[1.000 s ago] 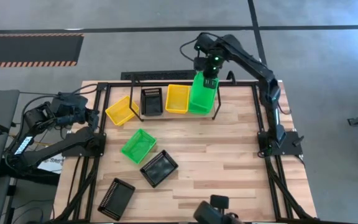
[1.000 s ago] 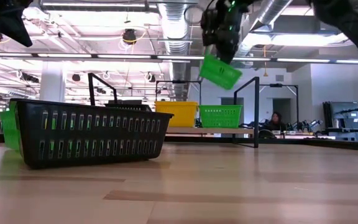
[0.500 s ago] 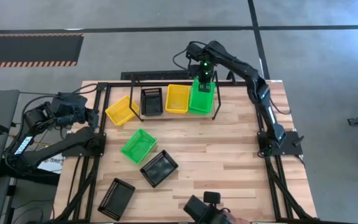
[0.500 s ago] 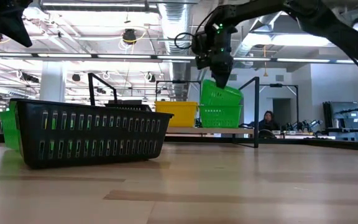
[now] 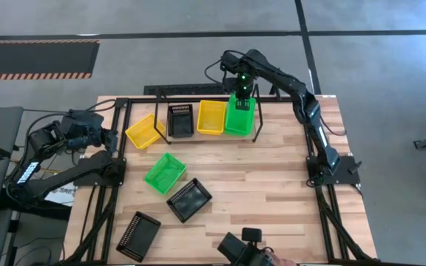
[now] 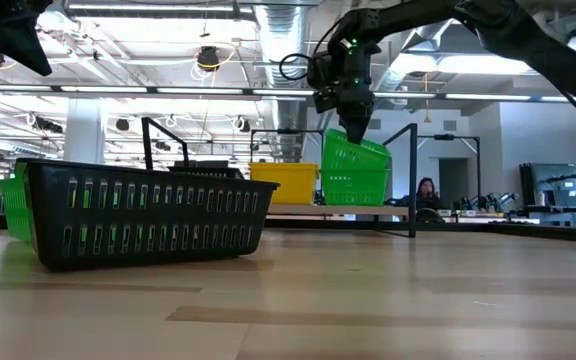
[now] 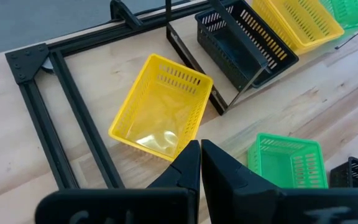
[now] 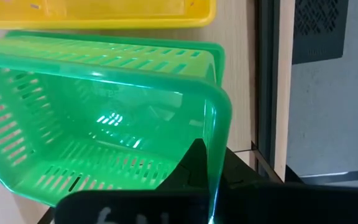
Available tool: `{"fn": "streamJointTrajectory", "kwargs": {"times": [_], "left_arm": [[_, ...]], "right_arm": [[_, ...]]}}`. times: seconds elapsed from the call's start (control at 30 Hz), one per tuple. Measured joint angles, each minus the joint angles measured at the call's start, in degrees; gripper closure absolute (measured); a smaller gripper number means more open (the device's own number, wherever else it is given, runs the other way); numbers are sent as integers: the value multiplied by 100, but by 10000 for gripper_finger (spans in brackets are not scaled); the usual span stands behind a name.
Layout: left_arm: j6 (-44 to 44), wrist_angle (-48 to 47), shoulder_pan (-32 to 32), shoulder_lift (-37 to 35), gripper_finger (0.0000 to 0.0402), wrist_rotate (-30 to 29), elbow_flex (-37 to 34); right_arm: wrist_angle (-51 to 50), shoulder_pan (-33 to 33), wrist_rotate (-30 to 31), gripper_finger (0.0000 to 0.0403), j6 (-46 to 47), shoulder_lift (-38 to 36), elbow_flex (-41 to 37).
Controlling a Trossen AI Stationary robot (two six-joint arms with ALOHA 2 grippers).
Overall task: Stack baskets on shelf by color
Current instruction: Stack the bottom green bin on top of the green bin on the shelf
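Note:
My right gripper is over the right end of the shelf, shut on a green basket. That basket sits tilted in a second green basket on the shelf board. A yellow basket and a black basket stand beside them on the shelf. On the table lie another yellow basket, a green basket and two black baskets. My left gripper waits shut at the table's left edge. My right gripper holds the upper green basket by the rim of its far end wall, coming from above and pointing down. One finger shows inside the wall and the other outside it. The basket is tilted, its far end high, its lower part inside the green basket beneath.
The shelf's black tube posts stand close beside the stacked green baskets. The table's black frame runs along its edges. Bare wood lies on the table's right half. A person sits far off in the room.
My right gripper has moved down, keeping its hold. The green basket, first held high and steeply tilted above the shelf, has come down into the green basket on the shelf and levelled somewhat. In the last half second little has moved.

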Motion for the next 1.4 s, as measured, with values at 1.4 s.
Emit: {"fn": "streamJointTrajectory", "kwargs": {"times": [1.4], "left_arm": [[-15,-103,0,1,401,-151,0]], "right_arm": [[93,-50,-4,400,-179,-669,-1215]]}}
